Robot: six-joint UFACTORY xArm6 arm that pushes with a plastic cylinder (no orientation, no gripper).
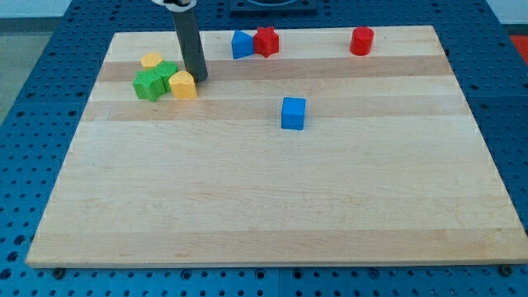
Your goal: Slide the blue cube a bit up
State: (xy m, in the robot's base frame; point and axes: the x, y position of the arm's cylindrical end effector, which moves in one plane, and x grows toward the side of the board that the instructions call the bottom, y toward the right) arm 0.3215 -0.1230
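The blue cube (293, 113) sits alone near the middle of the wooden board (272, 206), a little above centre. My tip (199, 78) is far to the cube's left, near the view's top left. It stands right next to a yellow block (183, 85), at that block's upper right edge. The dark rod rises from the tip toward the view's top.
A cluster lies left of my tip: two green blocks (153, 82), a second yellow block (151, 61). At the view's top stand a blue block (241, 44) touching a red star-like block (266, 41), and a red cylinder (361, 40).
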